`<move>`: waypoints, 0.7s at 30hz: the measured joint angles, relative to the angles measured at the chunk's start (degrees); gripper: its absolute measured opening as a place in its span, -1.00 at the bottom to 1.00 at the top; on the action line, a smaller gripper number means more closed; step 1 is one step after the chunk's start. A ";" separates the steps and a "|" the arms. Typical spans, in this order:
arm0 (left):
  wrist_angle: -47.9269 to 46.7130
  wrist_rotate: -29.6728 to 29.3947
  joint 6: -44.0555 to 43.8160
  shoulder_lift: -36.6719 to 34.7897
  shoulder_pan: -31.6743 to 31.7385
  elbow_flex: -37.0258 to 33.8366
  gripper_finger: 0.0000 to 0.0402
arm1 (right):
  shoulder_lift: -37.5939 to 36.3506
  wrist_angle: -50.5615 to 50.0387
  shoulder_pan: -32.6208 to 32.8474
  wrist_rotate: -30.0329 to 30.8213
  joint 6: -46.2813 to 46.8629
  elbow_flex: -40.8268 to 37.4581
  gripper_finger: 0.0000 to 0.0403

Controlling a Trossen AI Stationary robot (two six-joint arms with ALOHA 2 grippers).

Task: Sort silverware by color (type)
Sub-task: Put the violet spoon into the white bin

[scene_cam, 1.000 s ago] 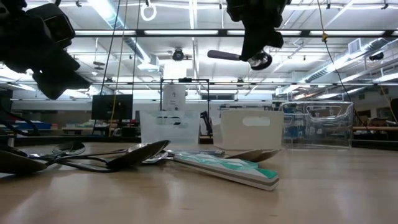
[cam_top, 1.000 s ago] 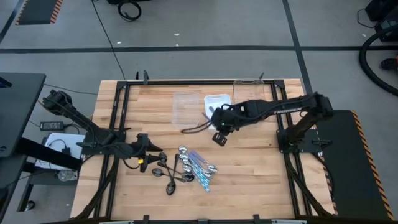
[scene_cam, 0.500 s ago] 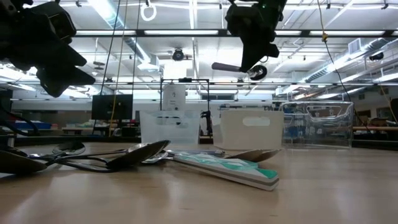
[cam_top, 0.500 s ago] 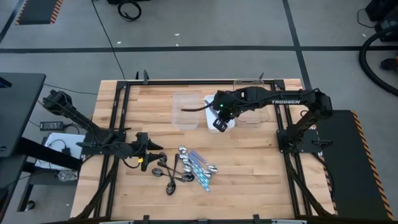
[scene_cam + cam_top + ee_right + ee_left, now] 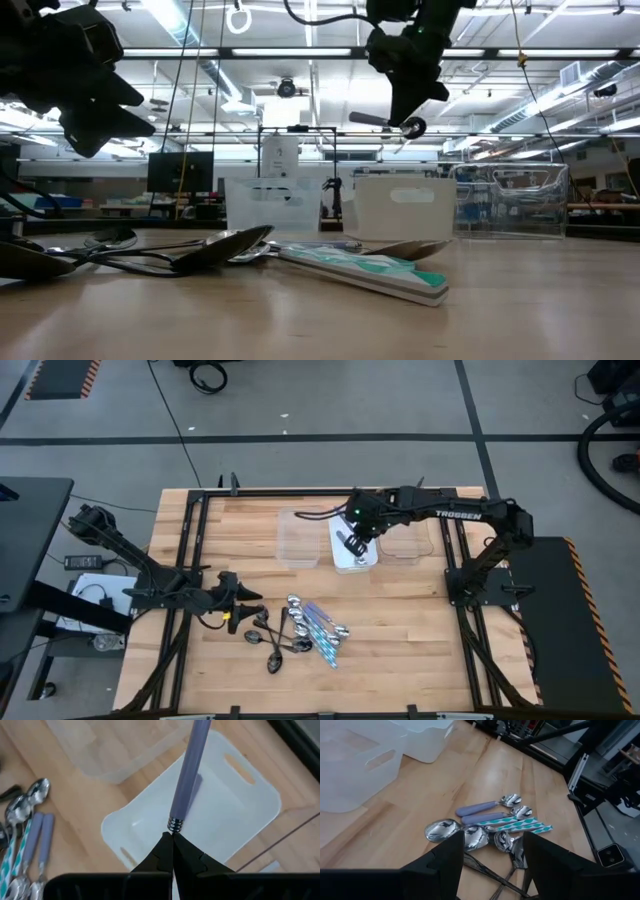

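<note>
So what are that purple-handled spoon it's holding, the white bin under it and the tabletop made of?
The purple-handled spoon in the right gripper looks like matte plastic on the handle, with a shiny metal neck. The white bin looks like smooth, slightly translucent plastic with moulded handle slots. The tabletop looks like pale wood: grain and plank seams show.

The purple-handled spoon (image 5: 190,775) runs off the frame's edge beyond the right gripper (image 5: 172,837), its far end unseen; its neck is pinched between the fingers, with the bowl sticking out past them; under the left gripper (image 5: 492,865), the dark spoons (image 5: 512,875) are partly hidden.
</note>
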 joint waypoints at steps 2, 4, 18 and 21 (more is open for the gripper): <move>-0.01 -0.70 -0.79 0.00 0.00 0.00 0.04 | 0.00 1.10 -0.64 0.09 -0.51 -0.55 -0.96; 0.00 -1.26 -0.89 0.00 0.00 0.00 0.04 | 0.00 1.10 -1.17 0.09 -0.90 -1.20 -0.96; 3.78 -1.36 -0.24 0.00 0.00 0.00 0.04 | 0.07 7.03 -2.28 0.72 -1.81 -8.24 -0.96; 5.68 -1.29 3.90 0.02 0.00 0.00 0.04 | 0.07 8.23 -2.33 1.64 -1.81 -9.54 -0.96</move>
